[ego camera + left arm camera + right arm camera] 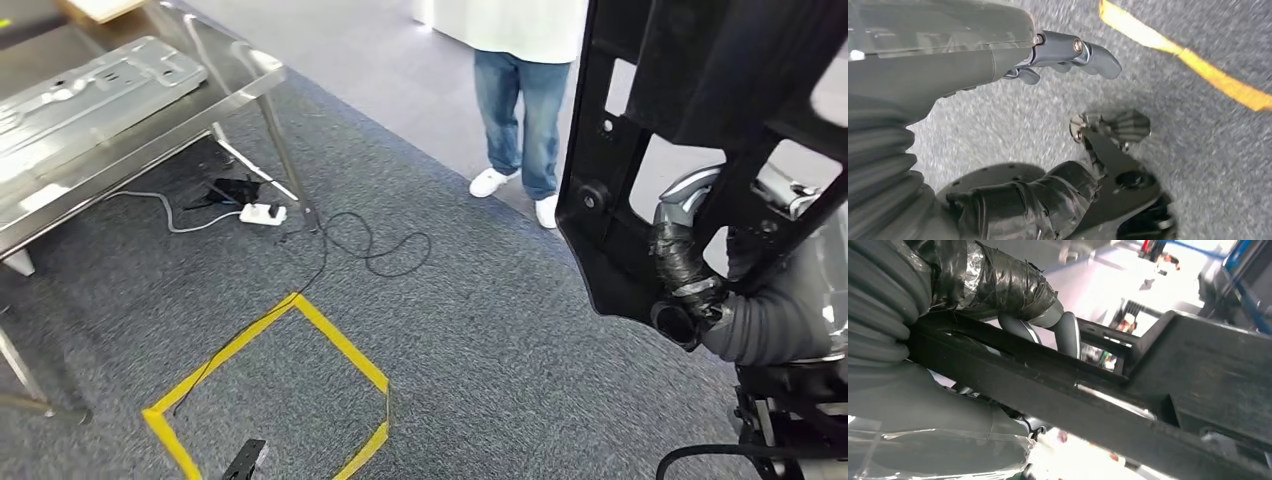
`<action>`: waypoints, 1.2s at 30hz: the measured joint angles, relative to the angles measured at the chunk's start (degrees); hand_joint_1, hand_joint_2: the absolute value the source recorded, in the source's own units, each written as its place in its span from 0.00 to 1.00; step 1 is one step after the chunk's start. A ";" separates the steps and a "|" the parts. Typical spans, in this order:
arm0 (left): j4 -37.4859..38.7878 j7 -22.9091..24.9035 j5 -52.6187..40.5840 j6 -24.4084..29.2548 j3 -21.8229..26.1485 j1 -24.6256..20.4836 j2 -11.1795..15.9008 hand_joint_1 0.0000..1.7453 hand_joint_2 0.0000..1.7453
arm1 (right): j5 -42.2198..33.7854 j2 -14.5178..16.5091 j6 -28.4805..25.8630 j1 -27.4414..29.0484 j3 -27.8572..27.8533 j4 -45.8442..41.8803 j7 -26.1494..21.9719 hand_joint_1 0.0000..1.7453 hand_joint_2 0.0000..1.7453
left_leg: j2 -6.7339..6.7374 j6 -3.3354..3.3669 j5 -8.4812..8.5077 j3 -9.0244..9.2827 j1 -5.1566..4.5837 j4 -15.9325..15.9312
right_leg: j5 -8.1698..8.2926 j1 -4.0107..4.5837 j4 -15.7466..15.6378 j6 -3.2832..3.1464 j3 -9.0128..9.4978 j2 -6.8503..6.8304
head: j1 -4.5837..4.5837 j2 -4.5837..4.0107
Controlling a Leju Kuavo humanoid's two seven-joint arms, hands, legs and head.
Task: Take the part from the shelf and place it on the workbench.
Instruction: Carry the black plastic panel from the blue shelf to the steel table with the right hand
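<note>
A steel workbench (150, 140) bears a grey metal panel (80, 95).

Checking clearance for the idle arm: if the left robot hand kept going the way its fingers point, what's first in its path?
Probably just the carpet. The left robot hand hangs empty above it, fingers aimed toward the yellow tape. Nothing else shows in that line, though depth is unclear.

Matt black plastic part (640, 150) (rough carpet (480, 340))
</note>
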 joint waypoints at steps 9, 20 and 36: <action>0.00 -0.12 -0.03 0.88 0.00 0.15 0.20 0.00 1.00 | -1.00 -0.05 -0.39 2.58 -0.56 -0.30 -1.16 1.00 1.00 | 2.37 2.57 5.90 9.05 -1.29 -16.58 | -2.30 0.30 -0.27 2.19 2.42 -4.24 | 0.16 0.00; 0.00 0.32 -0.56 0.94 0.00 -0.25 0.22 0.00 1.00 | -1.04 -0.85 -0.60 4.53 -1.86 -0.99 -1.06 1.00 1.00 | -6.56 3.28 5.24 10.57 -0.82 -16.69 | 1.54 -0.29 1.75 2.12 -2.71 7.44 | 0.88 -0.01; -0.02 0.53 -0.60 0.93 -0.02 -0.19 0.27 0.00 1.00 | -0.74 -1.60 0.01 4.77 -2.61 -2.50 -0.15 1.00 1.00 | 4.99 0.74 5.48 9.17 -0.21 -16.12 | -0.36 0.28 -1.12 1.49 1.35 -2.98 | 0.34 -0.01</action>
